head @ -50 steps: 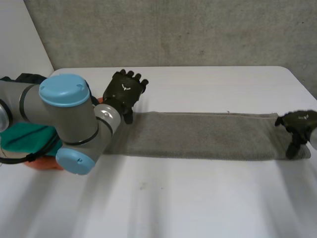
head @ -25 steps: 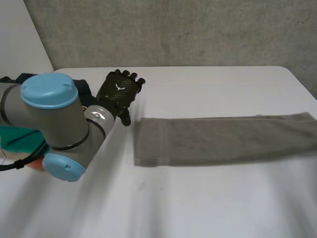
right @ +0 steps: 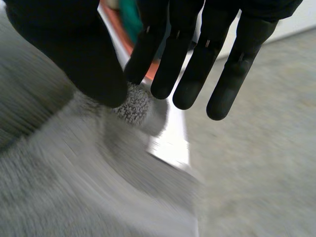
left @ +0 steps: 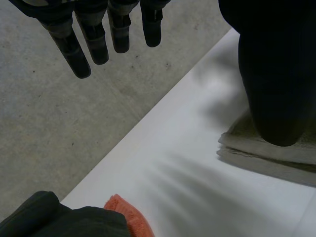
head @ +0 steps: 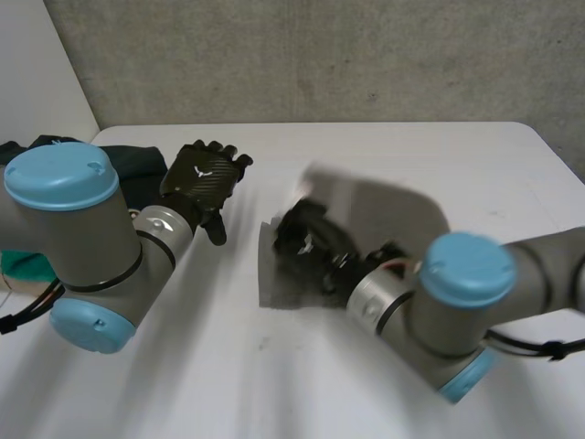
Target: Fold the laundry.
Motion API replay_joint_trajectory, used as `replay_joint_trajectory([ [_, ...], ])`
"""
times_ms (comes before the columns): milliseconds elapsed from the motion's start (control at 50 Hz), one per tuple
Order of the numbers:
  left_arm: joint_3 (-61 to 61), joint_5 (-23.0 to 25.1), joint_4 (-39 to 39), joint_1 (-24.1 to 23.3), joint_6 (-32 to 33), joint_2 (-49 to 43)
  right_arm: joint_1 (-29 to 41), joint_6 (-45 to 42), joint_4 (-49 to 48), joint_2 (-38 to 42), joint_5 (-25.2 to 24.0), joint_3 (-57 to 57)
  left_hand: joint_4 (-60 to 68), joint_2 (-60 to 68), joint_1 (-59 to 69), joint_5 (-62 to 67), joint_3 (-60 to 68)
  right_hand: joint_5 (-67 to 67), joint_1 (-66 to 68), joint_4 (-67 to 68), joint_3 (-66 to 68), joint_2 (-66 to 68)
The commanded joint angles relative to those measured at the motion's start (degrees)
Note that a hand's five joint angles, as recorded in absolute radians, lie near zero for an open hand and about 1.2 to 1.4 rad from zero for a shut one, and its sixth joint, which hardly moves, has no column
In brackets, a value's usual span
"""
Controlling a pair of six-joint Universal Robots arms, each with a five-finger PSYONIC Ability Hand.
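Note:
A grey towel (head: 384,215) lies across the middle of the white table, its right end lifted and carried over toward its left end (head: 272,291). My right hand (head: 306,240) is over that left end. In the right wrist view the right hand (right: 192,54) pinches a tuft of the towel's corner (right: 132,106) between thumb and fingers, with the towel (right: 74,173) spread under the palm. My left hand (head: 203,174) hovers left of the towel, fingers (left: 94,39) straight and holding nothing. The towel's folded edge (left: 266,153) lies beyond its thumb.
A pile of other laundry sits at the table's left edge: a dark garment (head: 137,165), a teal cloth (head: 23,265) and an orange cloth (left: 126,217). A concrete wall (head: 320,55) runs behind the table. My right arm (head: 466,293) crosses the front right.
My right arm swung from the far right end across to the left, bringing the towel's end with it, so the towel doubles over. My left hand drew back a little leftward.

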Motion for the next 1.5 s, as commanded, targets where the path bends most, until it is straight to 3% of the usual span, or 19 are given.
replay_joint_trajectory([
  [20, 0.3, 0.0, 0.5, -0.5, 0.0, -0.2, 1.4, 2.9, 1.7, 0.8, 9.2, 0.5, -1.8, -2.0, -1.1, -2.8, -2.4, -45.3, -43.7, -46.5, -46.3, -44.7],
  [100, 1.0, 0.0, 1.7, -1.8, 0.0, -0.3, -2.1, 12.7, 3.0, -6.1, 14.8, 2.2, -1.8, -2.0, -1.1, -2.8, -2.4, -45.3, -43.7, -46.5, -46.3, -44.7],
  [220, 2.2, -0.1, 2.6, -4.6, 0.0, -0.8, -10.9, 27.6, 14.3, -12.0, 14.6, 5.2, -1.8, -2.0, -1.1, -2.8, -2.4, -45.3, -43.7, -46.5, -46.3, -44.7],
  [360, 2.2, -0.1, 3.0, -6.1, 0.0, -1.3, -16.2, 26.7, 22.6, -9.2, 16.5, 7.2, -1.8, -2.0, -1.1, -2.8, -2.4, -43.3, -41.7, -44.5, -44.3, -42.7],
  [380, 2.1, -0.1, 3.0, -6.3, 0.0, -1.4, -18.3, 24.3, 22.3, -8.2, 18.1, 7.3, -1.8, -2.0, -1.1, -2.8, -2.4, -19.1, -17.4, -20.3, -20.1, -18.5],
  [440, 1.9, -0.1, 3.0, -6.6, 0.0, -1.7, -20.8, 20.6, 20.5, -7.8, 21.0, 7.3, -1.8, -2.0, -1.1, -2.8, -2.4, 24.6, 26.2, 23.4, 23.6, 25.2],
  [500, 1.8, -0.2, 2.9, -6.4, 0.1, -1.7, -22.2, 16.2, 11.9, -8.4, 23.8, 7.5, -1.8, -2.0, -1.1, -2.8, -2.4, 24.7, 26.3, 23.5, 23.7, 25.3],
  [600, 1.4, -0.4, 2.9, -6.4, 0.0, -0.9, -13.9, 13.2, 2.3, -13.7, 22.6, 7.3, -1.8, -2.0, -1.1, -2.8, -2.4, 24.7, 26.3, 23.5, 23.7, 25.3],
  [760, -0.1, -0.6, 2.9, -5.8, 0.0, 1.1, 0.9, 12.6, -1.6, -9.3, 6.9, 7.4, -1.8, -2.0, -1.1, -2.8, -2.4, 24.7, 26.3, 23.5, 23.7, 25.3],
  [820, -0.3, -0.7, 2.9, -4.9, 0.0, 1.1, 3.8, 12.1, -0.3, -5.5, 4.1, 7.0, -1.8, -2.0, -1.1, -2.8, -2.4, 24.7, 26.3, 23.5, 23.7, 25.3],
  [880, -0.3, -0.8, 2.9, -4.5, 0.0, 1.1, 4.6, 11.9, 1.3, -3.4, 5.1, 5.8, -1.8, -2.0, -1.1, -2.8, -2.4, 19.0, 20.7, 17.9, 18.1, 19.7],
  [900, -0.3, -0.8, 2.9, -4.5, -0.1, 1.1, 4.3, 12.3, 2.6, -3.2, 7.4, 4.7, -1.8, -2.0, -1.1, -2.8, -2.4, -27.8, -26.1, -29.0, -28.8, -27.2],
  [920, -0.3, -0.8, 2.9, -4.5, -0.3, 1.0, 4.1, 12.6, 2.9, -3.4, 8.9, 4.5, -1.8, -2.0, -1.1, -2.8, -2.4, -45.3, -43.7, -46.5, -46.3, -44.7],
  [980, 0.3, -0.8, 2.9, -4.6, -1.6, 1.0, 3.6, 17.8, 4.2, -5.2, 17.2, 3.6, -1.8, -2.0, -1.1, -2.8, -2.4, -45.3, -43.7, -46.5, -46.3, -44.7],
  [1020, 0.6, -0.8, 3.0, -4.5, -2.8, 0.9, 2.0, 22.0, 4.4, -7.9, 19.1, 3.7, -1.8, -2.0, -1.1, -2.8, -2.4, -45.3, -43.7, -46.5, -46.3, -44.7],
  [1120, 4.0, -0.9, 2.5, -5.2, -9.6, 0.6, -6.8, 38.9, 7.6, -16.5, 15.1, 4.3, -1.8, -2.0, -1.1, -2.8, -2.4, -45.3, -43.7, -46.5, -46.3, -44.7],
  [1200, 6.6, -0.4, 2.2, -6.4, -15.4, 0.0, -10.3, 48.2, 15.0, -17.2, 11.0, 1.5, -1.8, -2.0, -1.1, -2.8, -2.4, -45.3, -43.7, -46.5, -46.3, -44.7],
  [1380, 20.9, -0.2, -6.0, -13.9, -20.6, -14.3, -13.7, 54.6, 31.6, -7.8, 13.7, -11.3, -1.7, -2.0, -1.0, -2.7, -2.4, -45.3, -43.7, -46.5, -46.3, -44.7],
  [1500, 30.6, -1.9, -15.3, -14.2, -21.1, -23.8, -13.9, 55.1, 39.6, 0.5, 14.2, -19.5, -1.2, -1.5, -0.5, -2.2, -1.8, -45.3, -43.7, -46.5, -46.3, -44.7],
])
